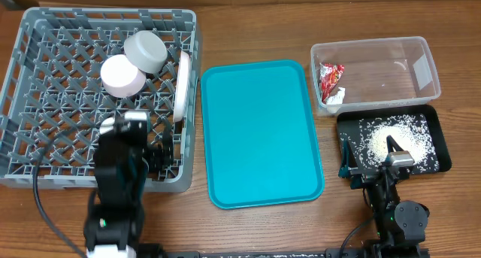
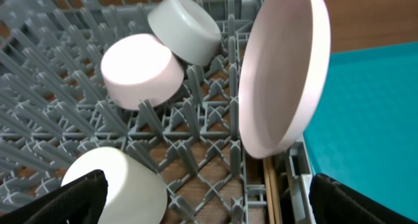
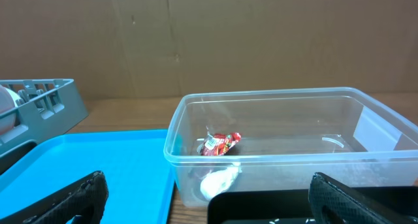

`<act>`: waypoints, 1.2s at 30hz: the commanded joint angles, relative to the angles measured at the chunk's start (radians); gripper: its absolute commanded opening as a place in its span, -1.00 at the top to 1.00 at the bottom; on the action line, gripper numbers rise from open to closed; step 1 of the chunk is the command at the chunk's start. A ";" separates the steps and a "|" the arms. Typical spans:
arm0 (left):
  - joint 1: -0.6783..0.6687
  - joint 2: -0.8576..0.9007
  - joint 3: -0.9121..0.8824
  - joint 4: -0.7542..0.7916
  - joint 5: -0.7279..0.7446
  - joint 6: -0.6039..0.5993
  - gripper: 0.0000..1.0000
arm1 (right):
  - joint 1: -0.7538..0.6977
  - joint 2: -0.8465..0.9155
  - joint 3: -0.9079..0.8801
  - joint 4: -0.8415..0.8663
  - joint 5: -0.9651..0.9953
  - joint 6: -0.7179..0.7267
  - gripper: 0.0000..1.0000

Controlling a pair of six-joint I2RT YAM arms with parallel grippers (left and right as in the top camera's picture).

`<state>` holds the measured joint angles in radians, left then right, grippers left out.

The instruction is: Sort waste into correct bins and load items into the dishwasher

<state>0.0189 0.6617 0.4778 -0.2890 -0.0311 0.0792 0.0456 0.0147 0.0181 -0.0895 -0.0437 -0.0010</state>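
The grey dish rack (image 1: 45,70) holds a pale grey-green bowl (image 1: 146,51), a pinkish-white bowl (image 1: 122,76) and a white plate (image 1: 182,85) standing on edge at its right wall. In the left wrist view a small white cup (image 2: 117,185) lies upside down on the lattice next to the left finger. My left gripper (image 2: 206,201) is open over the rack's front part (image 1: 131,130). The clear tub (image 1: 376,70) holds the red wrapper (image 1: 331,77) and white paper (image 3: 219,181). The black tray (image 1: 440,149) holds rice (image 1: 391,141). My right gripper (image 3: 209,198) is open and empty at the tray's front left.
A teal serving tray (image 1: 259,134) lies bare between the rack and the bins. Two wooden chopsticks (image 2: 271,191) lie along the rack's right wall below the plate. A cardboard wall stands behind the table.
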 commanded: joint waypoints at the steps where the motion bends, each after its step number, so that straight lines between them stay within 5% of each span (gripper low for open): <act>1: -0.006 -0.126 -0.117 0.065 -0.002 0.011 -0.99 | -0.004 -0.012 -0.010 0.006 0.012 -0.007 -1.00; 17: -0.006 -0.588 -0.472 0.272 0.006 -0.061 -1.00 | -0.004 -0.012 -0.010 0.006 0.012 -0.007 -1.00; 36: -0.006 -0.659 -0.473 0.211 0.044 -0.095 -1.00 | -0.004 -0.012 -0.010 0.006 0.012 -0.007 -1.00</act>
<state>0.0189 0.0143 0.0090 -0.0784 -0.0078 -0.0010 0.0456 0.0147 0.0181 -0.0895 -0.0433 -0.0010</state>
